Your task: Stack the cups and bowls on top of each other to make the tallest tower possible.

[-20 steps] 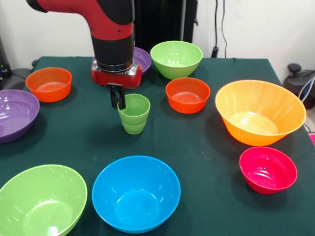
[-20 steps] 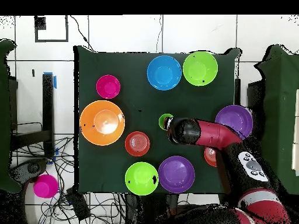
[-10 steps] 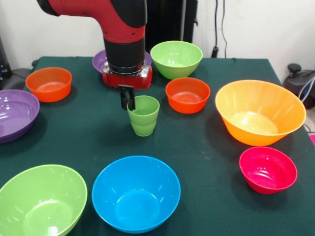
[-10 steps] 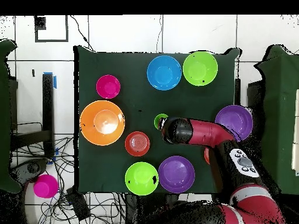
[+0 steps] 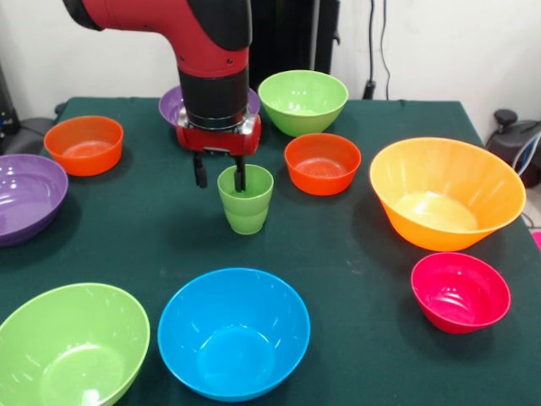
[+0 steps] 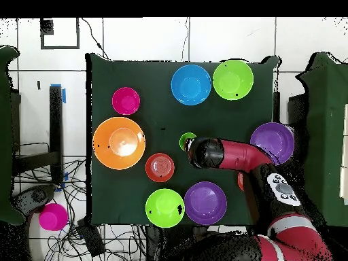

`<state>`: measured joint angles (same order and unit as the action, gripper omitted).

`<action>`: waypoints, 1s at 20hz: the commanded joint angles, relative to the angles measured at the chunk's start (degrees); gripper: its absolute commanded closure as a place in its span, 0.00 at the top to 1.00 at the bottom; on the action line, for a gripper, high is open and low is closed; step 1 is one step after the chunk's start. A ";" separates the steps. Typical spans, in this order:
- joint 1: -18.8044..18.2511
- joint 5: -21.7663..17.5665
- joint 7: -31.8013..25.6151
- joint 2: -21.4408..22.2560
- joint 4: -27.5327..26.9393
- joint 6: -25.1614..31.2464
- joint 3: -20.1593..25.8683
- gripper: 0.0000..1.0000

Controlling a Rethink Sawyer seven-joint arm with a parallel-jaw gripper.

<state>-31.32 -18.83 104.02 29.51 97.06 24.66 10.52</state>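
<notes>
Light-green cup (image 5: 246,199) stands upright beside the small orange-red bowl (image 5: 322,163); the gripper (image 5: 221,172) spreads wide, straddling the cup's rim, one finger (image 5: 240,173) inside, gripping nothing.

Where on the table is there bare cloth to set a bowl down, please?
The widest free patch lies between the light-green cup, the blue bowl and the pink-red bowl. Another lies between the cup and the purple bowl. The far row, around the gripper and the orange-red bowl, is crowded.

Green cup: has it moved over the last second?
Yes. In the front view the green cup has shifted right, toward the small orange-red bowl, and the open gripper straddles its rim.
</notes>
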 commanded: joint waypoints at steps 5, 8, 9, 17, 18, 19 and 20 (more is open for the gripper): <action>1.18 -1.22 3.02 -2.69 -4.22 -0.95 0.58 1.00; 0.50 -0.57 2.99 -3.28 -4.40 -0.88 1.06 1.00; 0.21 -0.46 2.87 -3.52 -4.46 -0.92 1.26 1.00; -0.16 1.43 5.88 1.10 -3.12 -0.99 -0.33 1.00; -0.75 1.37 5.20 1.58 -2.58 -0.87 0.16 1.00; -1.34 1.35 4.69 2.07 -1.82 -1.03 0.72 1.00; -1.71 1.55 4.95 2.32 -1.06 -1.35 0.88 1.00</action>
<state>-32.02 -18.82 104.02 28.91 97.00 24.66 9.81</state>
